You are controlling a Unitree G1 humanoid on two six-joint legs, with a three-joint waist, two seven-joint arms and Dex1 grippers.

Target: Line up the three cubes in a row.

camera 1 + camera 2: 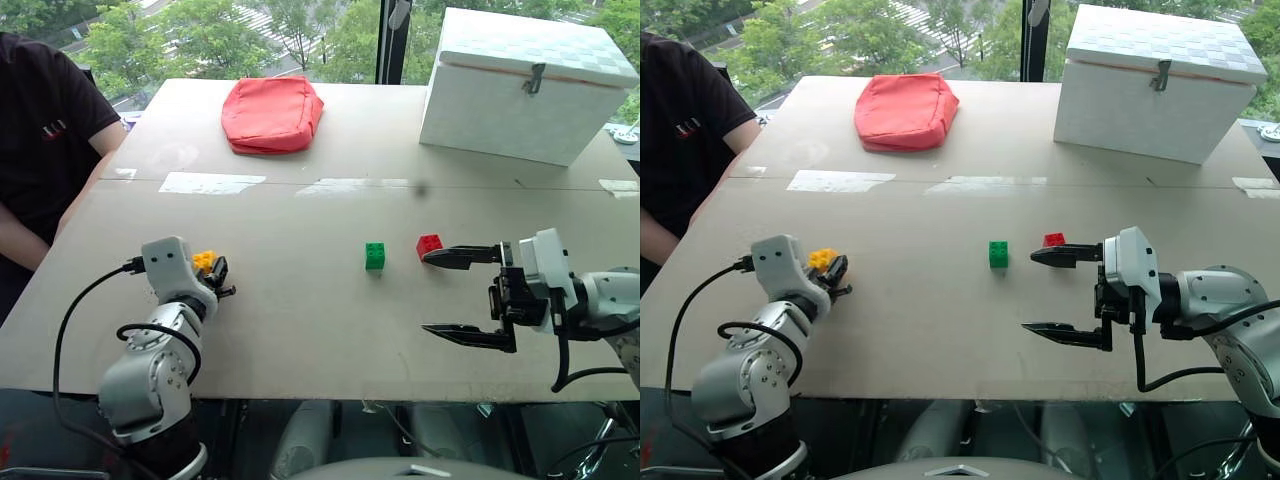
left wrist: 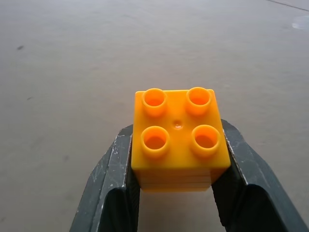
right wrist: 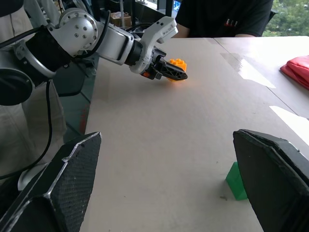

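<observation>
Red cushion [image 1: 271,113] and white box [image 1: 520,85] — far table [image 1: 300,320] edge.

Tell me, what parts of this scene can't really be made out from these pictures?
- Yellow cube: its sides are covered by the left pincer shut on it; whether it rests on the table is unclear.
- Red cube: its near side is partly hidden behind a finger of the open right pincer.
- Green cube: partly hidden in the right wrist view by a finger.
- White box: contents hidden by its closed lid.

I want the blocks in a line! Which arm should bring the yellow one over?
The left. Its tool is already shut on the yellow cube, while the green cube and red cube sit together.
</observation>
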